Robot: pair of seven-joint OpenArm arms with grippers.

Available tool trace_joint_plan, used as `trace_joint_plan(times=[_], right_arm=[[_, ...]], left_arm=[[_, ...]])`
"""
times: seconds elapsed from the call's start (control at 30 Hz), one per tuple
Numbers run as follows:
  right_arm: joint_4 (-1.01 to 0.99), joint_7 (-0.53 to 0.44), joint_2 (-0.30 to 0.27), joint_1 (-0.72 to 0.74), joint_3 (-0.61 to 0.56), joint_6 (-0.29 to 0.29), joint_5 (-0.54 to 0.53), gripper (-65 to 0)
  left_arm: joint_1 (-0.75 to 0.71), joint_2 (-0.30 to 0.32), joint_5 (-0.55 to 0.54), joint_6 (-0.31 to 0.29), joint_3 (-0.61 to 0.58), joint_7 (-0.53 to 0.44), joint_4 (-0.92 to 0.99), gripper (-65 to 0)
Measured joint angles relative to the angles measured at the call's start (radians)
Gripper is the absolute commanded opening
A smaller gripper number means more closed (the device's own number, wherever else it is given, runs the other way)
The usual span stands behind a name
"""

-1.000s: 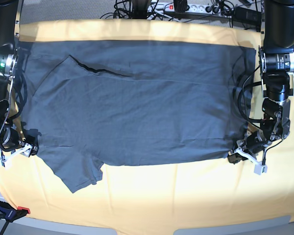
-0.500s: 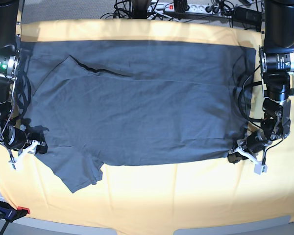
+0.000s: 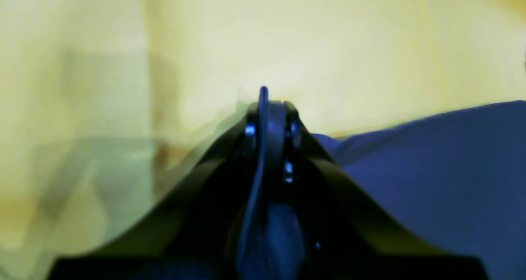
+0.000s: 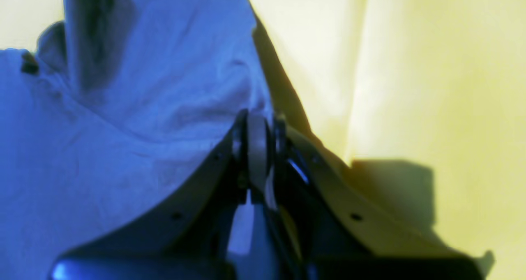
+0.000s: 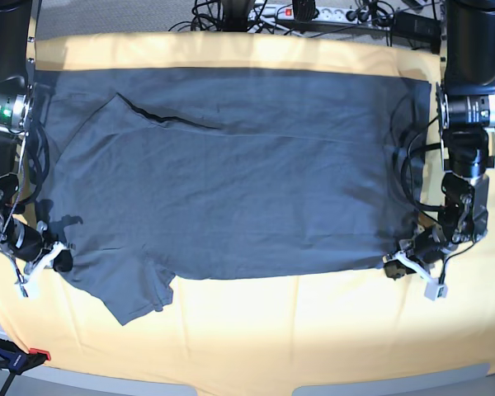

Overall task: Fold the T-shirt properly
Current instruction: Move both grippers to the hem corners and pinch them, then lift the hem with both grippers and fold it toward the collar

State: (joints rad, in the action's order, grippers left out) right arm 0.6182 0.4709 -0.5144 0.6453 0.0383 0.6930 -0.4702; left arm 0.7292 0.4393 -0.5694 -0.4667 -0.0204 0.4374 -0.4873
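Observation:
The dark slate-grey T-shirt (image 5: 223, 173) lies spread flat on the yellow-orange cloth (image 5: 313, 330), neckline end at the left, one sleeve (image 5: 132, 289) pointing to the near edge. My left gripper (image 5: 393, 266) is at the shirt's near right hem corner. In the left wrist view its jaws (image 3: 267, 107) are closed with a thin fold of the T-shirt (image 3: 431, 169) pinched between them. My right gripper (image 5: 59, 261) is at the near left edge by the sleeve. In the right wrist view it (image 4: 257, 123) is closed on the edge of the T-shirt (image 4: 123, 128).
The yellow-orange cloth covers the table. Cables and a power strip (image 5: 313, 12) lie beyond the far edge. A clamp with a red tip (image 5: 16, 357) sits at the near left corner. Both arm columns (image 5: 466, 99) stand at the table's sides.
My right gripper has slid in from the cloth onto the shirt's edge by the sleeve and risen slightly. My left gripper has barely moved and stays at the hem corner.

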Motion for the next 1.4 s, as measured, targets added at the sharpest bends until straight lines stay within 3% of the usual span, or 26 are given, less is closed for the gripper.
trace_joint_plan(times=[0.2,0.5,0.73,0.77,0.97,1.13,1.23,1.4], right_arm=[[0.072,0.0,0.0,0.0,-0.002,0.0,0.0,-65.0],[0.076,-0.019,-0.04,0.095,-0.002,0.01,0.045,-65.0],[0.077,0.023,-0.053,0.073,-0.002,0.007,0.039,-65.0],[0.077,0.023,-0.053,0.06,-0.003,0.007,0.035,-65.0],[0.077,0.058,-0.05,-0.016,-0.004,0.003,-0.006,-65.0],[0.077,0.087,-0.056,-0.044,-0.004,0.007,-0.025,-65.0],[0.077,0.087,-0.071,-0.034,-0.005,0.012,-0.091,-65.0],[0.077,0.108,-0.08,-0.014,-0.005,0.015,-0.107,-65.0]], left_arm=[[0.07,0.003,0.023,-0.039,0.0,0.0,0.005,-65.0],[0.134,0.001,0.035,-0.044,0.0,-0.026,0.005,-65.0],[0.127,0.002,0.025,-0.198,0.0,-0.019,0.005,-65.0],[0.126,0.002,0.008,-0.224,0.0,-0.015,0.005,-65.0],[0.125,0.023,-0.136,-0.223,-0.002,0.123,0.0,-65.0],[0.125,0.098,-0.235,-0.224,-0.005,0.167,-0.029,-65.0],[0.125,0.14,-0.269,-0.227,-0.005,0.174,-0.044,-65.0],[0.126,0.168,-0.377,-0.227,-0.005,0.254,-0.046,-65.0]])
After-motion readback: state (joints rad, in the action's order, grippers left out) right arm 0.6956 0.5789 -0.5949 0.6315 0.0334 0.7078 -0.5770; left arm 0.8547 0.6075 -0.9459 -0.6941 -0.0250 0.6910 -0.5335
